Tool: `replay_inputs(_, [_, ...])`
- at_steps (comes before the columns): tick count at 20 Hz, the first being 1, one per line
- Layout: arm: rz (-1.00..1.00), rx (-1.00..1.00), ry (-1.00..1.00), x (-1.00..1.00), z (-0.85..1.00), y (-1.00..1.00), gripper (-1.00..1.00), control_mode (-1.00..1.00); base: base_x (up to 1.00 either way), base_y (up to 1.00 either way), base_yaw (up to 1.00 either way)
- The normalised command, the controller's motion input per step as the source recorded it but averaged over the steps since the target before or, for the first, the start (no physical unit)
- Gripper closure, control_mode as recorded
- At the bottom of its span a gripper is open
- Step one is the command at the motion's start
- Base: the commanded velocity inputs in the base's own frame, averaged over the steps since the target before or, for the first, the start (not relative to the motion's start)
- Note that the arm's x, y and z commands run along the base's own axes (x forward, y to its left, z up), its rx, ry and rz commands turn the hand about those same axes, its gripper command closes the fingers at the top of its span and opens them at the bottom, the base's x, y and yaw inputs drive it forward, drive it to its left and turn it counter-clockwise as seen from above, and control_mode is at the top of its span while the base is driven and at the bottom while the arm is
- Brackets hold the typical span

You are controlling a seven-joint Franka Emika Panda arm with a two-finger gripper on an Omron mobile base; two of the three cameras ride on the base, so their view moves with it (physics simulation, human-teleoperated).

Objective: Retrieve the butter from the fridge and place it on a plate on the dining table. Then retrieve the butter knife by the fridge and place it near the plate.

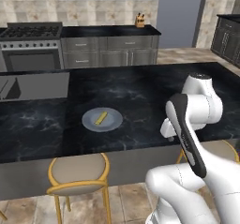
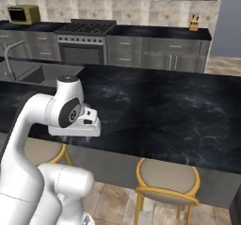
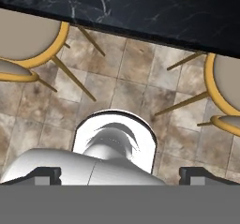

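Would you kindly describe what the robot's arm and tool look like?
The arm is glossy white with rounded, bulbous segments and dark grey joint caps and inlays. No cables show. The tool has two small dark, blocky finger tips.

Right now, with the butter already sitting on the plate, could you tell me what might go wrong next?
1. The butter lies loose on the plate; a nudge to the plate could roll it off.
2. The plate sits fairly near the dining table's front edge, above a stool, so a careless knife placement could push it toward the drop.
3. The folded arm hangs close to that edge and might clip it when swinging.
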Motion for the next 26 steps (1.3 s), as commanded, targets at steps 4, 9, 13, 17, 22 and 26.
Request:
replay_inputs(4, [0.00,0.00,0.00,0.00,0.00,0.00,-1.00,1.00,-0.58,0.35,-0.18])
replay_inputs(9, [0.00,0.00,0.00,0.00,0.00,0.00,-1.00,1.00,-0.61,-0.18,-0.13])
replay_inputs(13, [0.00,0.00,0.00,0.00,0.00,0.00,-1.00,1.00,-0.46,-0.98,-0.02])
replay_inputs(17, [0.00,0.00,0.00,0.00,0.00,0.00,-1.00,1.00,-0.09,-1.00,0.00])
replay_inputs(22, [0.00,0.00,0.00,0.00,0.00,0.00,-1.00,1.00,-0.02,-1.00,0.00])
replay_inputs(26, [0.00,0.00,0.00,0.00,0.00,0.00,-1.00,1.00,0.00,-1.00,0.00])
